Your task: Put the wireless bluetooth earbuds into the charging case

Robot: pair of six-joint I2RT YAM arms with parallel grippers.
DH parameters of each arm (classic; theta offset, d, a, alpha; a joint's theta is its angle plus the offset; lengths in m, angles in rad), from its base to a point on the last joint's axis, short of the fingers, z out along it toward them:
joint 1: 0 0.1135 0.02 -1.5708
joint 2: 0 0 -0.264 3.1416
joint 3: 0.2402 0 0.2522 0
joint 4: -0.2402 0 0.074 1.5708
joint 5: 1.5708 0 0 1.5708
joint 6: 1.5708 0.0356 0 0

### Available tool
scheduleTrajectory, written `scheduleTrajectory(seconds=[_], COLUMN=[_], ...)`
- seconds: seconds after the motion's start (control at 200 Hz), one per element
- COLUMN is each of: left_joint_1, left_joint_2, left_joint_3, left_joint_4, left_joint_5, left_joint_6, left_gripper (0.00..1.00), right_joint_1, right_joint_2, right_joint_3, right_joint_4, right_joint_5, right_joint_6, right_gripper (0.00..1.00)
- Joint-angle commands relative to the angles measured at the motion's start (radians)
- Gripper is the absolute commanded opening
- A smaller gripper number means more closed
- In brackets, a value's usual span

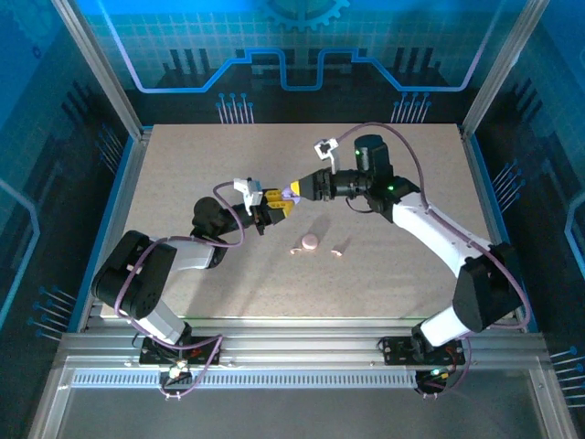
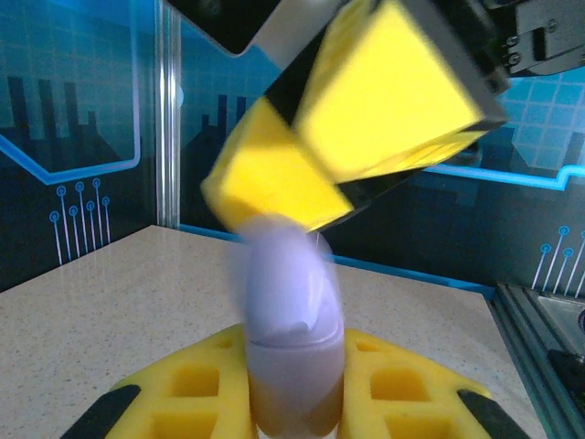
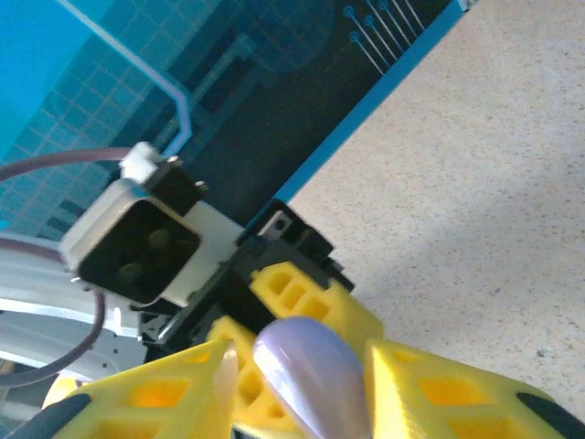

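A lilac charging case hangs in the air over the middle of the table, between both grippers. My left gripper is shut on its lower part, yellow fingers on either side. My right gripper comes in from the other end, and the rounded end of the case sits loose between its open fingers. The top of the case is blurred in the left wrist view, and its lid looks slightly parted. A pink case lies on the table with two small pink earbuds beside it.
The speckled beige table is bounded by metal rails and blue walls. Both arms reach inward from the near edge, and their wrists meet above the table's centre.
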Motion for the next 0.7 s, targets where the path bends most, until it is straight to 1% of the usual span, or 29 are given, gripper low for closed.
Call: scheduleTrajectory(seconds=[0.0,0.07,0.13,0.155,0.19,0.21,0.325,0.415,0.475,0.565,0.695], left_joint_1=[-0.004,-0.004,-0.004,-0.004,-0.004,-0.004,-0.004,-0.004,-0.005,-0.005,-0.007], left_joint_2=[0.005,0.009,0.009,0.008,0.007,0.006,-0.009,-0.023,-0.028,-0.033,-0.039], left_joint_3=[0.027,0.029,0.031,0.033,0.035,0.037,0.039,0.040,0.037,0.037,0.039], left_joint_4=[0.020,0.021,0.020,0.020,0.022,0.021,0.021,0.021,0.021,0.021,0.021], left_joint_5=[-0.011,-0.006,-0.003,0.003,0.008,0.014,0.040,0.055,0.063,0.071,0.088], left_joint_6=[-0.018,-0.025,-0.036,-0.040,-0.048,-0.051,-0.062,-0.069,-0.072,-0.073,-0.074], left_gripper=[0.11,0.11,0.11,0.11,0.11,0.11,0.11,0.11,0.11,0.11,0.11], right_joint_1=[-0.010,-0.019,-0.022,-0.022,-0.022,-0.022,-0.014,0.005,0.009,0.009,0.008], right_joint_2=[-0.069,-0.087,-0.095,-0.098,-0.099,-0.102,-0.133,-0.178,-0.194,-0.175,-0.107], right_joint_3=[-0.035,-0.056,-0.061,-0.060,-0.056,-0.054,-0.084,-0.135,-0.154,-0.118,-0.032], right_joint_4=[0.039,0.063,0.042,0.021,-0.011,-0.026,-0.038,0.018,0.039,0.001,-0.098], right_joint_5=[-0.070,-0.070,-0.042,-0.029,-0.003,0.011,0.042,0.031,0.026,0.021,-0.030], right_joint_6=[-0.018,-0.012,-0.032,-0.052,-0.087,-0.111,-0.310,-0.510,-0.596,-0.663,-0.738], right_gripper=[0.39,0.38,0.39,0.42,0.50,0.53,0.63,0.63,0.62,0.62,0.61])
